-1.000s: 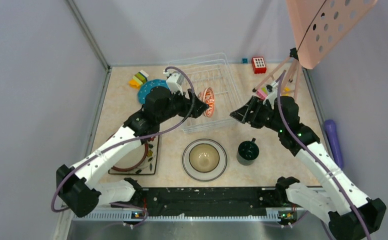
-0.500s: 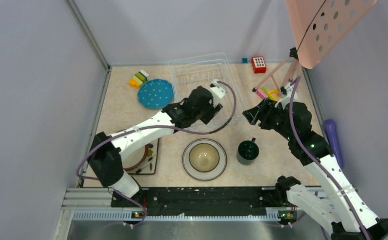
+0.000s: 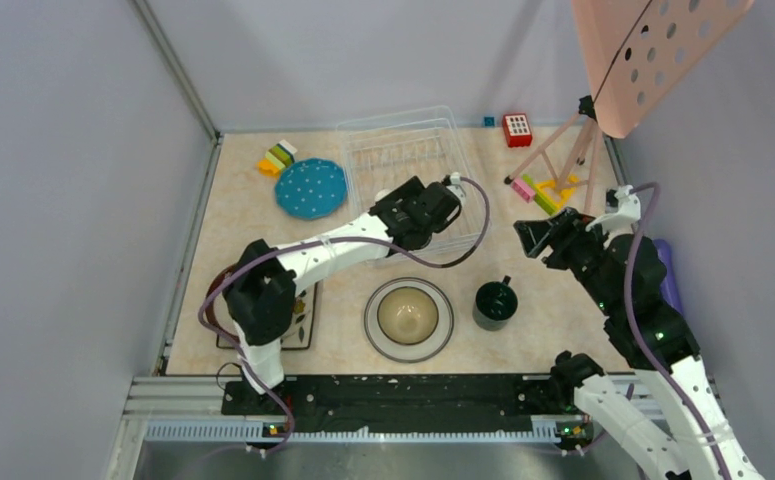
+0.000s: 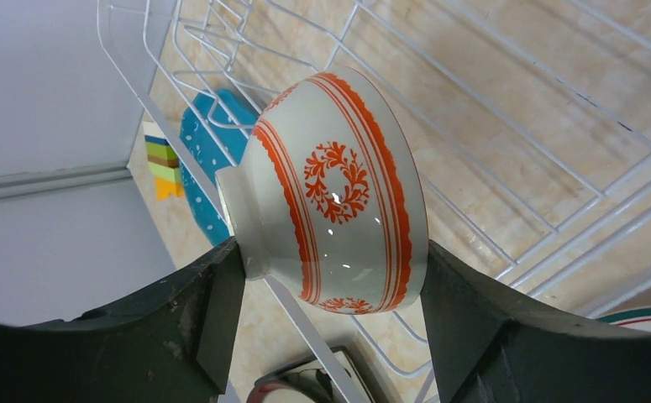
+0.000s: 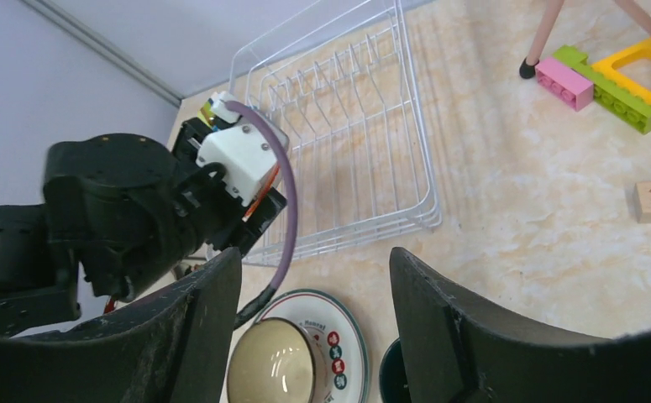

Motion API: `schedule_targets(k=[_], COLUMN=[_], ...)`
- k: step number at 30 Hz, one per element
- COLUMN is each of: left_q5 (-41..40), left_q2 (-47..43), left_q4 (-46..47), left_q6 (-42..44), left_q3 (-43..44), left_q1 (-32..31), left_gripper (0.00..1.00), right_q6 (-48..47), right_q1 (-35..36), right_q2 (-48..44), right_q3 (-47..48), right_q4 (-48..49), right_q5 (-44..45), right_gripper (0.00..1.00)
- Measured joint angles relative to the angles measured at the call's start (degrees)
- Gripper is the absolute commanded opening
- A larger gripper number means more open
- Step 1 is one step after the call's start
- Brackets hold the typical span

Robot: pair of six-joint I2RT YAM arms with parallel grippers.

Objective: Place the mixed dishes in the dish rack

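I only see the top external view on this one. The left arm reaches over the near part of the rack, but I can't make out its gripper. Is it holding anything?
Observer: Yes. The left wrist view shows the left gripper shut on the orange-white bowl, one finger at its foot and the other at its rim.
Operator: Is the bowl set down?
Observer: It lies on its side over the wires of the dish rack. I cannot tell whether it touches them.
Operator: And the right gripper?
Observer: In the right wrist view the right gripper is open with nothing between its fingers.
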Motion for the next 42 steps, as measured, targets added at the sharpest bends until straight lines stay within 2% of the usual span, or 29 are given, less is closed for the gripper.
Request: schedule_targets(k=[4,10,13,14,16,20,22,24,28,31,36,42], left_q5=[-2.9,-5.2,-5.6,-5.5,-4.6,-2.2,-1.3,-0.3,0.1,0.8,5.0,9.1], left_q2=[4.1,7.7,9.0,9.6,11.0,13.6,14.8,16.2,17.2,17.2,17.2,16.9], left_q4=[-3.2,-3.7,-4.0,-4.2,-5.6,-9.4,-11.3,-13.3,-16.8,-17.9,-18.9,-21.1], left_q6=[-0.8,-1.3,-1.4,-1.5,-2.2,-4.1,-4.9,-5.9,-6.4,-7.3,-8.7,-10.2], left_q3=[3.5,4.4,5.8,6.4,8.1,11.6,13.0,14.2,16.1,16.7,17.0,18.6], left_q1=[0.0,0.7,1.2,1.4,1.7,2.4,2.9,3.2,3.9,4.2,4.7,4.7], left_gripper=[0.0,0.0,0.18,0.21,0.24,0.23,0.35,0.58,0.64,0.93,0.96,0.92], right_q6=[0.1,1.0,1.4,1.5,1.6,2.0,2.2,2.4,2.6,2.8,3.0,3.0], right_q1=[0.0,0.0,0.0,0.0,0.0,0.0,0.0,0.0,0.0,0.0,0.0,0.0], right_q2=[-1.3,-1.0,-0.9,-0.9,-0.6,0.0,0.0,0.0,0.0,0.0,0.3,1.5], right_q3=[0.0,0.0,0.0,0.0,0.0,0.0,0.0,0.0,0.0,0.0,0.0,0.0], right_q4=[0.0,-0.3,-0.4,-0.4,-0.5,-1.3,-1.4,-1.4,-1.6,-1.9,-3.3,-4.6], right_q5=[0.9,0.9,0.7,0.7,0.6,0.4,0.2,0.0,-0.2,-0.3,-0.2,-0.6], right_gripper=[0.63,0.63,0.66,0.66,0.66,0.66,0.67,0.69,0.79,0.89,0.92,0.92])
